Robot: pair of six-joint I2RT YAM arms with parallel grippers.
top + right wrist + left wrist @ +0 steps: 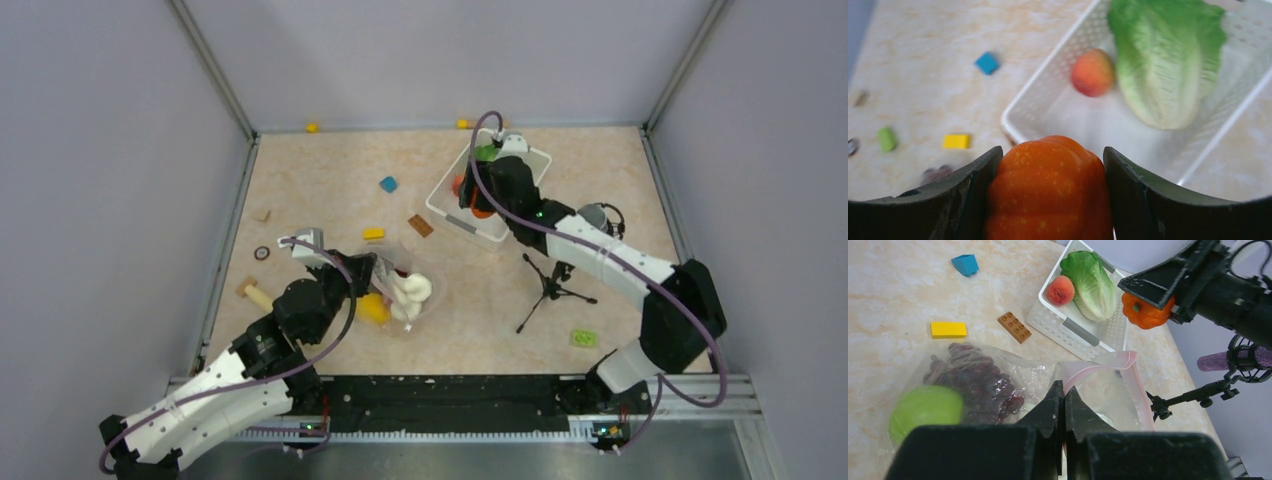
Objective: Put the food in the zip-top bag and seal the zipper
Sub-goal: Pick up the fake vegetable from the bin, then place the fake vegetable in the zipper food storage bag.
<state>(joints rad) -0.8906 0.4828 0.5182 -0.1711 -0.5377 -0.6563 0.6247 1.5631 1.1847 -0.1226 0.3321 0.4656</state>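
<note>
Right hand (1050,156) clamps the orange (1048,195) pepper — basket (1088,125) beyond.

white basket (1053,322) (slotted) | blue block (965,264) | yellow block (948,329) | brown brick (1014,326) | tripod (548,290)

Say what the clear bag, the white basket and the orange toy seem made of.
Clear bag: thin, glossy plastic film; it crinkles and shows the grapes through.
White basket: probably rigid moulded plastic; slotted walls, even sheen.
Orange toy: likely plastic or foam; glossy, lobed skin.
</note>
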